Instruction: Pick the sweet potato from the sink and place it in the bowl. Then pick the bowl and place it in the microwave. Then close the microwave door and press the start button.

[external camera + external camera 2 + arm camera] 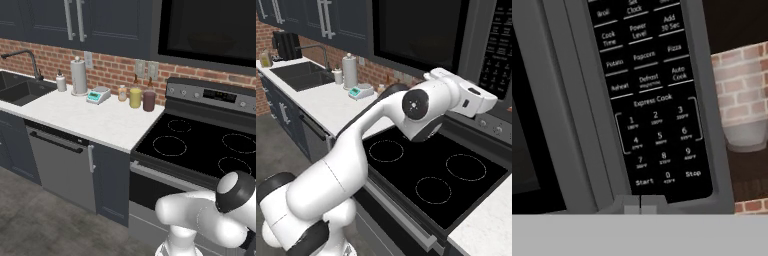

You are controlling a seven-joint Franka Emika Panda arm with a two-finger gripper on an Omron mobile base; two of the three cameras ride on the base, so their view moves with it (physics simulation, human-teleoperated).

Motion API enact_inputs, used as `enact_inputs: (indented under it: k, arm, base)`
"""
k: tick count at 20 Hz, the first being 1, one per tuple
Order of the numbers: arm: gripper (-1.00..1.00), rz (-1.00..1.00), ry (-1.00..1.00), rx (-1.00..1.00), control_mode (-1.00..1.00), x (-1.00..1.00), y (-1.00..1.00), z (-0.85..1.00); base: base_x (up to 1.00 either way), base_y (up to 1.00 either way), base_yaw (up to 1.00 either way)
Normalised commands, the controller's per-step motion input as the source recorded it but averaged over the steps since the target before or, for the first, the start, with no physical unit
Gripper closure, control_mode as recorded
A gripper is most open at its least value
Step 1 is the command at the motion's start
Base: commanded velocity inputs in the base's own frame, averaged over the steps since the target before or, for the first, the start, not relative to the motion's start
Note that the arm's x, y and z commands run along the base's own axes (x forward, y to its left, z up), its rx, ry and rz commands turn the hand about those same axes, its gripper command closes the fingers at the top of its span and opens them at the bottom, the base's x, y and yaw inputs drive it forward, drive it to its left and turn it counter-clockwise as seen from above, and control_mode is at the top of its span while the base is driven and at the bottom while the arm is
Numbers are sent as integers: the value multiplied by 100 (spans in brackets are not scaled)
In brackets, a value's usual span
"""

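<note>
Hand view: gripper (640, 204) closed, empty, tips together just below the Start key (644, 182) on the microwave (577, 100) keypad; door (532, 100) shut to the left. Brick wall (739, 75) right of panel. Stove (431, 175) beneath arm; sink (22, 90) well apart, far along tabletop (95, 120) w/ paper towel roll (78, 75) & jars between

Rendered frames, even diffuse light, no hard shadows. White worktop (95, 120) reads bright; the dark cabinets (45, 20) and stove top (200, 145) stay dim without glare. Microwave door (416, 30) window near black. Hand view soft: microwave (657, 100) keypad lettering blurred, small text barely legible. All frames low resolution, edges undistorted.
</note>
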Motion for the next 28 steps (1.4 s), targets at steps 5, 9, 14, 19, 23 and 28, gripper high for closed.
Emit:
enact_inputs:
  k: [5,9,14,19,23,28]
  arm:
    - [100,0,0,0,-100,24,-11,-4]
    - [100,0,0,0,-100,20,-9,-8]
    - [100,0,0,0,-100,21,-11,-4]
    - [100,0,0,0,-100,15,-15,-2]
    - [100,0,0,0,-100,12,-9,-3]
    - [100,0,0,0,-100,13,-5,-10]
  base:
    - [0,0,0]
    - [0,0,0]
    - [0,0,0]
    - [0,0,0]
    - [0,0,0]
    - [0,0,0]
